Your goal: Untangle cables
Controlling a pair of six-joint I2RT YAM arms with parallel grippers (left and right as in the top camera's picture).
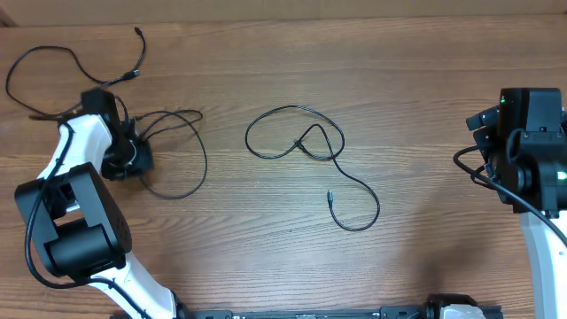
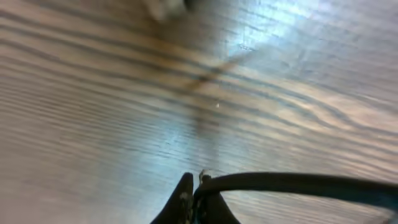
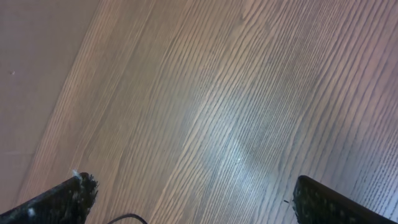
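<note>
Left of the middle cable (image 1: 304, 142), the left gripper (image 2: 193, 199) is clamped on the left cable (image 2: 298, 182). Far right of it, the right gripper (image 3: 193, 193) gapes wide.

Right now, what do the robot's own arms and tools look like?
Both arms have white curved links and blocky black joint housings: left arm, right arm. A thick black wire loops beside the right arm, whose housing shows small green lights. The left tool and right tool are black, with pale scuffs on the tips.
</note>
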